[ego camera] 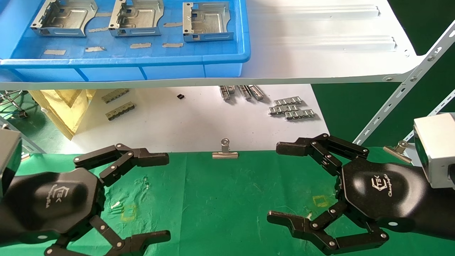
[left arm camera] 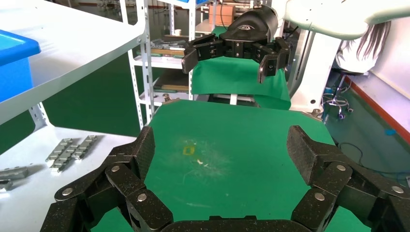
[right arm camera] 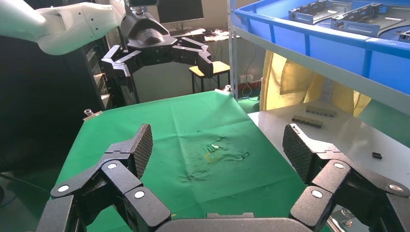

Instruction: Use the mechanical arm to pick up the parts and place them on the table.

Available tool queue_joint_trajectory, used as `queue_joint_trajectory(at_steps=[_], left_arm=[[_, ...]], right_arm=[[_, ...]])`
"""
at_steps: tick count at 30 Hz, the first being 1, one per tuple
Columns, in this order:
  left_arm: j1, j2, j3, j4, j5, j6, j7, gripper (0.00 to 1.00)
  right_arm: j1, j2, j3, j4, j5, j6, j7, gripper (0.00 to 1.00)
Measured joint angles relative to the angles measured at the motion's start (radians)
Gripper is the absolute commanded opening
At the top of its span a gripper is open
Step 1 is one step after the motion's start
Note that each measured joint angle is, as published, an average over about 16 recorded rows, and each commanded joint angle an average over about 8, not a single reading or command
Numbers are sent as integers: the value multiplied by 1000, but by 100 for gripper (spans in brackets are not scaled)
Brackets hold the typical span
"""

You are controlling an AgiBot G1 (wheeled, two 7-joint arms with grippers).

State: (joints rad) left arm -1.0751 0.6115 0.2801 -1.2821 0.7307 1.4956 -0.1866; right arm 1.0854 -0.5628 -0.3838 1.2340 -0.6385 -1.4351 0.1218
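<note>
Three silvery parts (ego camera: 64, 17) (ego camera: 137, 17) (ego camera: 208, 22) lie side by side in the blue tray (ego camera: 124, 62) on the white shelf, at about the height of both hands. My left gripper (ego camera: 166, 196) hangs open and empty over the left of the green table (ego camera: 220, 199); its wrist view (left arm camera: 223, 152) shows only cloth and a yellow mark (left arm camera: 188, 150) between the fingers. My right gripper (ego camera: 274, 182) hangs open and empty over the right of the table, and its wrist view (right arm camera: 217, 145) shows bare wrinkled cloth. Two parts (right arm camera: 319, 9) also show in the right wrist view.
The white shelf (ego camera: 320, 42) overhangs a lower white surface (ego camera: 185, 121) with ridged grey strips (ego camera: 291, 108). A silver binder clip (ego camera: 225, 151) holds the cloth's far edge. Slanted shelf posts (ego camera: 401, 89) stand at the right, and a yellow bag (ego camera: 67, 106) at the left.
</note>
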Motion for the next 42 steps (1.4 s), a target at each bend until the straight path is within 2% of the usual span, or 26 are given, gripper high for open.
queue_joint_trajectory(at_steps=[42], left_arm=[[0, 0, 0, 0, 0, 0, 0, 100]], right_arm=[[0, 0, 0, 0, 0, 0, 0, 0]])
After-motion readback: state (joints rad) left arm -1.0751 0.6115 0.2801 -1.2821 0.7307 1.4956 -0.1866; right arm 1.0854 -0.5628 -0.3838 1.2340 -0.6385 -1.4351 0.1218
